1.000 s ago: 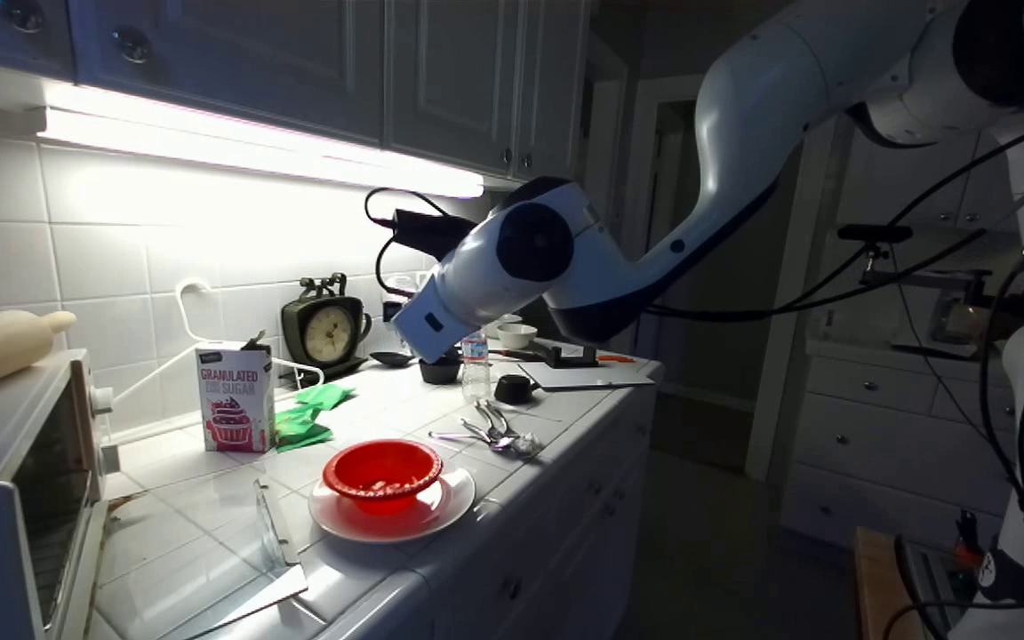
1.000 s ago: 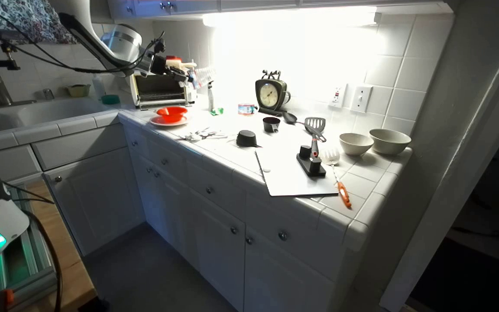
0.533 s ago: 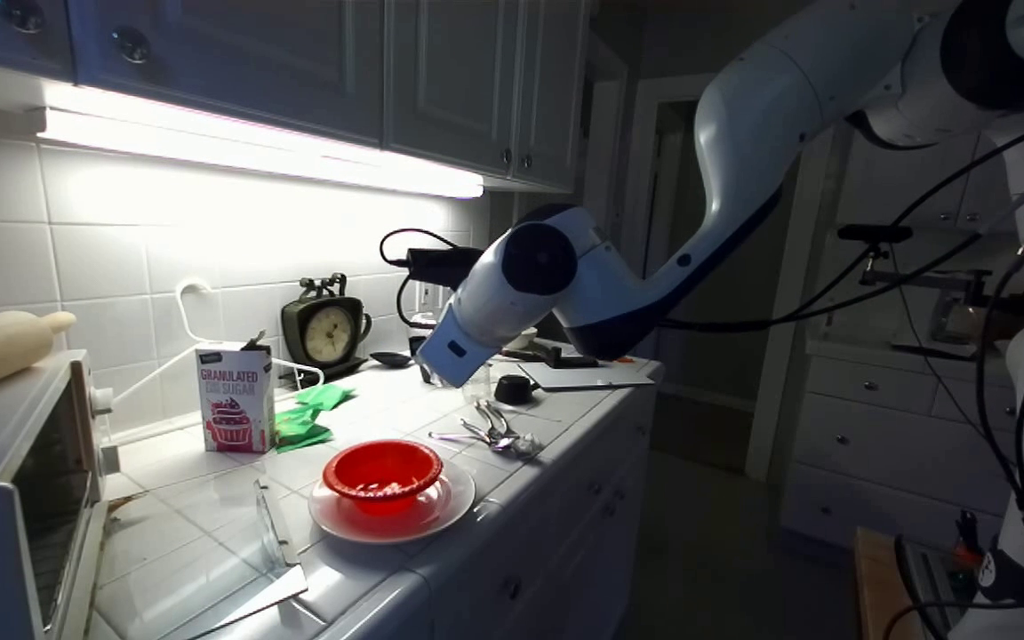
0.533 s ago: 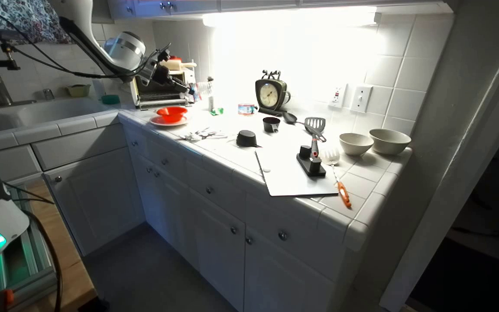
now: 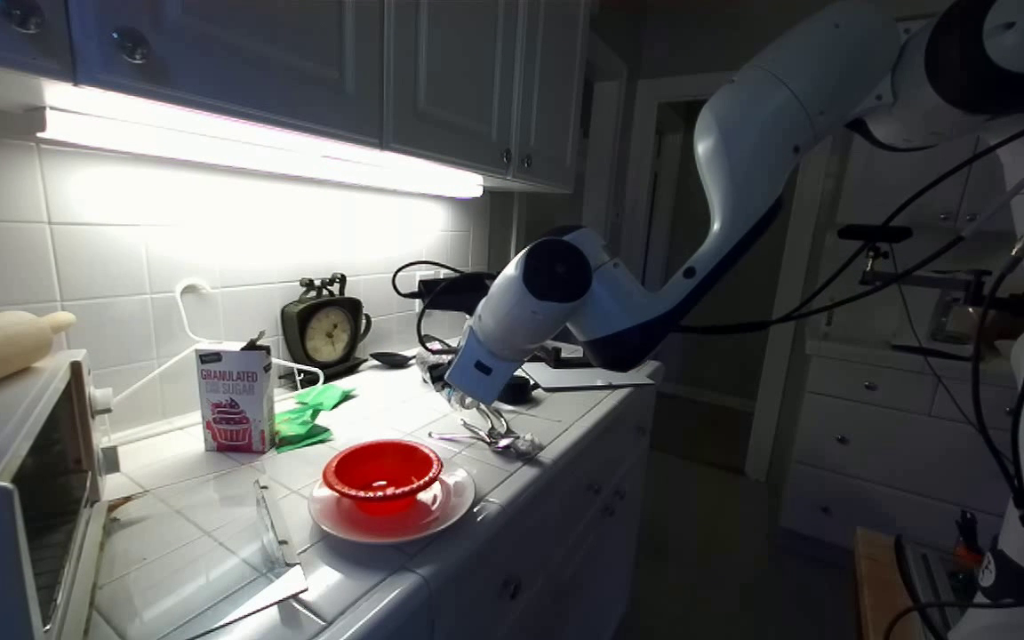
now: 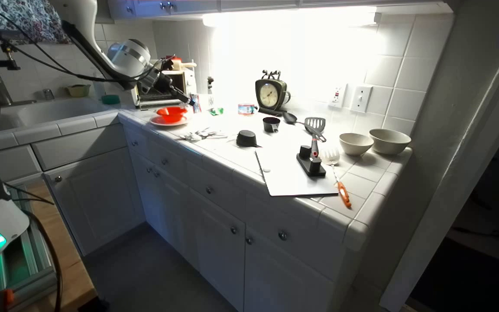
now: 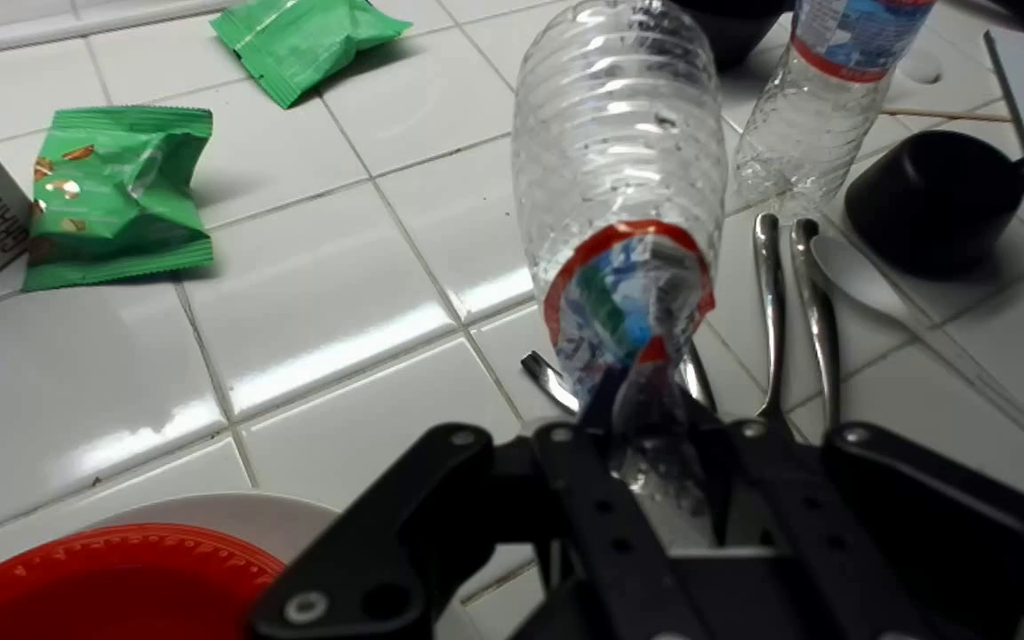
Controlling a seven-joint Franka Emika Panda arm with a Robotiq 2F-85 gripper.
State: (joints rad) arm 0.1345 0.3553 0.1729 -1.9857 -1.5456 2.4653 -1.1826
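Clamping one bottle (image 7: 619, 151) by its crumpled label (image 7: 636, 284), your gripper (image 7: 654, 404) stands with jaws nearly together, presumably because thin plastic yields there, and holds it above counter (image 7: 299, 240), near cutlery (image 7: 770, 302) and bowl (image 7: 183, 544).

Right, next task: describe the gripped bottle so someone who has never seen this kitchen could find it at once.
In the wrist view, start at the white tiled counter and find the black gripper above it. Squeezed in its jaws is a clear ribbed plastic bottle. The other bottle rests ungripped on the counter; only this one is pinched, its red-edged label crumpled.
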